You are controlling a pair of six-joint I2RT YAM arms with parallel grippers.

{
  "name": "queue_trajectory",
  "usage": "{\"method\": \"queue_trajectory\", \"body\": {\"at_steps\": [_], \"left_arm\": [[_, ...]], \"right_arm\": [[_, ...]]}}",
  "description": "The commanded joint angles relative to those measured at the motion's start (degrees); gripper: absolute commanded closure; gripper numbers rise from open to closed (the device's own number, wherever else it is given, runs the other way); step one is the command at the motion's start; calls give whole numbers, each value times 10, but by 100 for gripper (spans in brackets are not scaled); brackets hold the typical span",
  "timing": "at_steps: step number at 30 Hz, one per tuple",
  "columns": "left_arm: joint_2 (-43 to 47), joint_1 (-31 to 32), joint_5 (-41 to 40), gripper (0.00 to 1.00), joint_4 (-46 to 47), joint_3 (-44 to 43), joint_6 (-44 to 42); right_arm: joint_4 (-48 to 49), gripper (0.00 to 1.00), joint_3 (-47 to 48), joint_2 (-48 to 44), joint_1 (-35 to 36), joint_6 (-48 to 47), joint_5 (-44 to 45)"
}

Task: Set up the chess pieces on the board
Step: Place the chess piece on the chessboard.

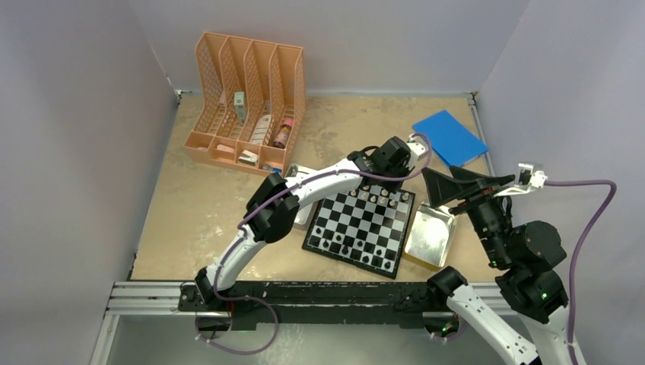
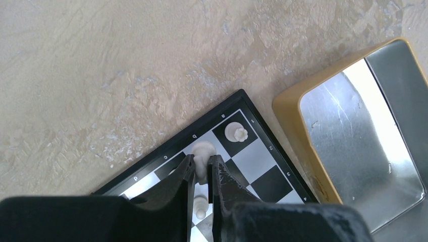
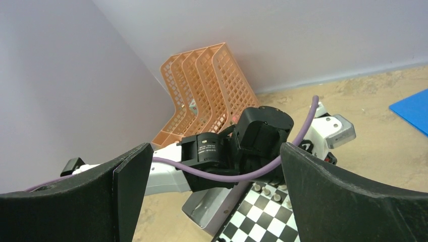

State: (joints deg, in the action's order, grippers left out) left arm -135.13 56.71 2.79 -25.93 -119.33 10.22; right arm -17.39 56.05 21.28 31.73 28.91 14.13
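Observation:
The checkered board (image 1: pixel 357 228) lies in the middle of the table, with white chess pieces (image 1: pixel 376 196) along its far edge and a few black ones (image 1: pixel 348 248) near the front. My left gripper (image 2: pixel 202 159) is shut on a white piece (image 2: pixel 204 149) over the edge square beside the corner, where a white rook (image 2: pixel 236 132) stands. I cannot tell whether the held piece touches the board. A white pawn (image 2: pixel 200 205) stands just in front of it. My right gripper (image 3: pixel 216 151) hangs open and empty, raised to the right of the board (image 3: pixel 262 217).
A shiny metal tin (image 1: pixel 430 236) with a yellow rim (image 2: pixel 292 131) lies against the board's right side. Another tin (image 1: pixel 304 205) sits at its left under my left arm. An orange file rack (image 1: pixel 247 103) stands at the back left, a blue pad (image 1: pixel 449 137) at the back right.

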Motion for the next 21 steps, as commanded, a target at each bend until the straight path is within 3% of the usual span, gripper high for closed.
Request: {"method": "queue_trajectory", "body": {"at_steps": [1,21], "left_arm": [[-6,8,-14,95,14,-28,-17],[-24,18,-40,90,-8,-41,-33]], "right_arm": [[13,1,16,-10,-3,2,13],[10,1,18,-12,-3,-3,8]]}}
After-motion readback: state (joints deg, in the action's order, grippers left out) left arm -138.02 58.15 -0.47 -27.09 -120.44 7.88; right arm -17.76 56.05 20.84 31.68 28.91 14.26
